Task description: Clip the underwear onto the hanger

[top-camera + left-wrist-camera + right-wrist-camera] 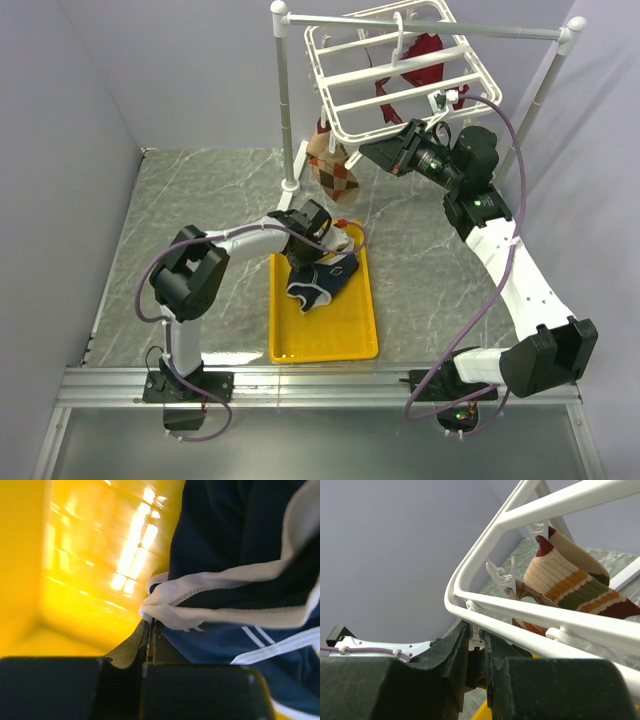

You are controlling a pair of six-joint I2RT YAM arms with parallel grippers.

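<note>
The navy underwear [322, 280] with white trim lies bunched in the yellow tray [345, 335]. My left gripper [303, 255] reaches down to its far edge. In the left wrist view the left gripper [150, 630] is shut, pinching the white trim of the underwear [225, 540]. The white hanger [400, 75] hangs tilted from the stand's top pole. My right gripper [372, 152] is at the hanger's lower left corner. In the right wrist view the right gripper [477, 636] is shut on a small white clip [476, 641] hanging under the hanger's frame bar [545, 615].
The white pole-frame stand [285, 100] rises at the back of the table. A dark red garment [420, 60] and a brown-and-cream patterned cloth [338, 170] hang from the hanger; the cloth also shows in the right wrist view [570, 580]. Grey walls close in the sides.
</note>
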